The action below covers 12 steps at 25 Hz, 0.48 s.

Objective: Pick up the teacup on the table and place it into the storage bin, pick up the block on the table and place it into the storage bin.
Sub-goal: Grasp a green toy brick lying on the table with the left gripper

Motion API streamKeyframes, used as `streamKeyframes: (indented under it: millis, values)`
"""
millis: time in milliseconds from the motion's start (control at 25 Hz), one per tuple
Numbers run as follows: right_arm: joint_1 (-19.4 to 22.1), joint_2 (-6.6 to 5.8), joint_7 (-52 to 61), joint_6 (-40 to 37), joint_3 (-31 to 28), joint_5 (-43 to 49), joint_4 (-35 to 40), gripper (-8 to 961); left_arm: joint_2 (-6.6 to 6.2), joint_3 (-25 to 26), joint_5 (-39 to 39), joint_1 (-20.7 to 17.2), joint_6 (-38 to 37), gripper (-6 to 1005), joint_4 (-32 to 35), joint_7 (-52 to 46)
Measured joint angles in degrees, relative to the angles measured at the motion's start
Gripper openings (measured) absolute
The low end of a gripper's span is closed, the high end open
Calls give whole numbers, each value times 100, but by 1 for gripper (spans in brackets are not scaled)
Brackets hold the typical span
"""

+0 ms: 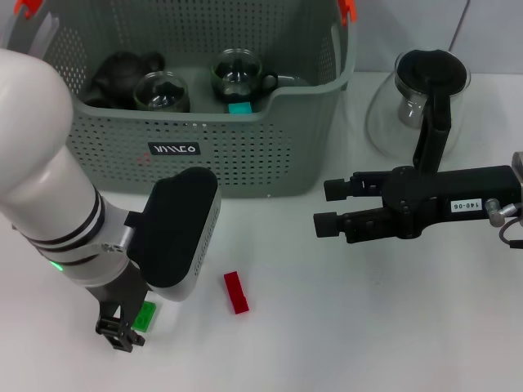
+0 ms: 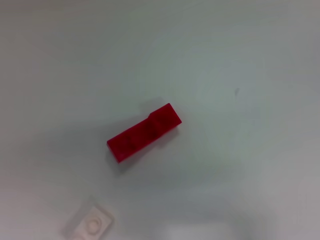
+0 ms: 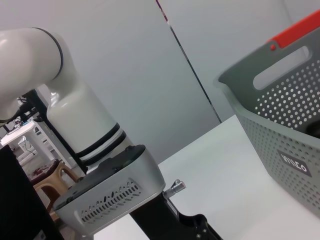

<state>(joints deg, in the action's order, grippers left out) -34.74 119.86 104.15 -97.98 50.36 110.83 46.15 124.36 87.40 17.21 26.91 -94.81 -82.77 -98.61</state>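
Observation:
The grey-green storage bin stands at the back of the table and also shows in the right wrist view. Inside it are two glass teacups and a small teal block. A red block lies flat on the white table in front of the bin. A small green block lies right beside my left gripper, which hangs low over the table's front left. To the right of the bin's front, my right gripper hovers open and holds nothing.
A dark teapot sits in the bin's left part. A glass carafe with a black lid stands at the back right, behind my right arm. A pale studded piece shows at the edge of the left wrist view.

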Motion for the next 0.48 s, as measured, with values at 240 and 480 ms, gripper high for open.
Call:
streamKeyframes:
  millis: [240,480]
  values:
    - [-4,3,-1,-7,0,0,0,901,0,-10,0,6,46,736,59,39]
    - [-6,3,0,-11,0,0,0,901,0,-12,-20,40,88,735,190,42]
